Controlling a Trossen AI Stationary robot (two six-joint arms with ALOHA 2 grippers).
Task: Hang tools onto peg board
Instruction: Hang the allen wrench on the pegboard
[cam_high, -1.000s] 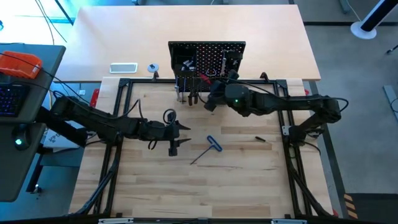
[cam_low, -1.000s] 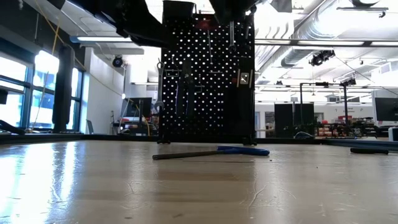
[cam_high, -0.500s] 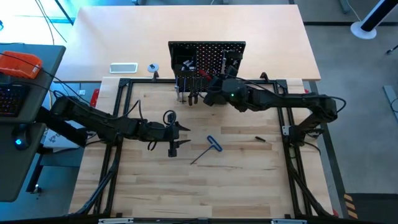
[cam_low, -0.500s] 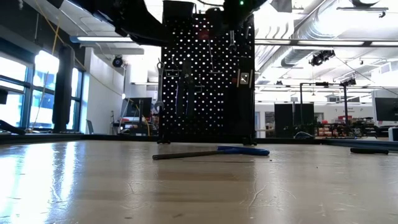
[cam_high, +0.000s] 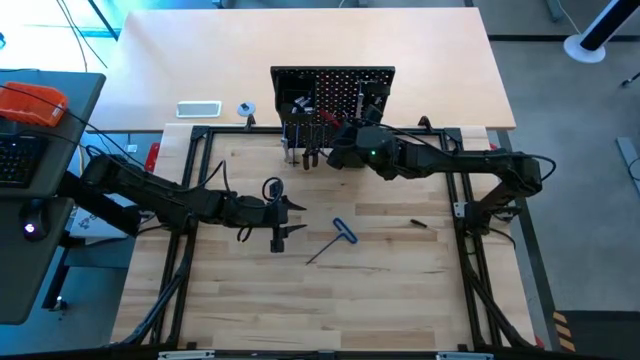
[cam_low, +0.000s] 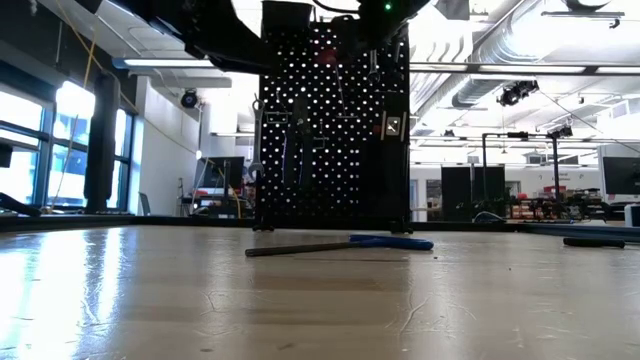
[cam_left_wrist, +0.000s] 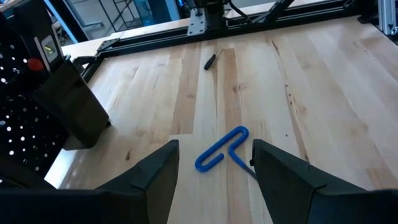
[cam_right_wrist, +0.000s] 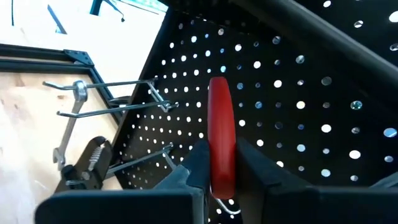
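Note:
The black peg board (cam_high: 332, 98) stands upright at the table's far edge, and a silver wrench (cam_right_wrist: 67, 127) hangs from one of its hooks. My right gripper (cam_right_wrist: 222, 163) is just in front of the board (cam_right_wrist: 298, 93), raised above the table and shut on the red-handled screwdriver (cam_right_wrist: 221, 134). A blue-handled T hex key (cam_high: 338, 236) lies flat on the table's middle. My left gripper (cam_high: 284, 221) hovers open just left of it, and the key (cam_left_wrist: 221, 151) shows ahead of its two fingers. A slim pen-like tool (cam_high: 418, 223) lies farther right. My right gripper pinches the screwdriver's red handle (cam_right_wrist: 222, 168) between its two fingers, one on each side. The fingers come roughly level from the table's right toward the peg board. The handle sticks out past the fingertips, lifted clear of the table, close to the board's holes.
Black bins (cam_left_wrist: 73, 99) sit low on the peg board and at its top, and a dark tool (cam_right_wrist: 87, 167) hangs low on it beside bare hooks (cam_right_wrist: 124, 107). A black frame (cam_high: 195, 150) borders the wooden table. The near half of the table (cam_high: 330, 300) holds no tools.
My right gripper, still shut on the red-handled screwdriver, has moved a little toward the table's far edge and closer to the peg board, then held still.

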